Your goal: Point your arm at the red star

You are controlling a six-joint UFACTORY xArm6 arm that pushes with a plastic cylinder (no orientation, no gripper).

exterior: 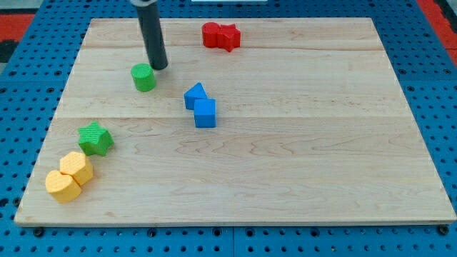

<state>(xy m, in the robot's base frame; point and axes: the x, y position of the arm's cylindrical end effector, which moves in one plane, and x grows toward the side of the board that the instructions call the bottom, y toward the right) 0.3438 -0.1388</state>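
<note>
Near the green cylinder, my tip, no hand, red star apart.

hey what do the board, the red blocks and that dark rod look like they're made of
Board: pale wood, matt, with grain lines and plank seams. Red blocks: probably plastic, maybe painted wood; solid uniform colour, slight sheen. Rod: dark, smooth, faint highlight, likely metal or plastic; my tip sits beside the green cylinder.

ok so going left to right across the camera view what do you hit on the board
yellow heart-like block → yellow hexagon block → green star → green cylinder → my tip, just right of and above that cylinder → blue blocks, a touching pair → red star
</note>
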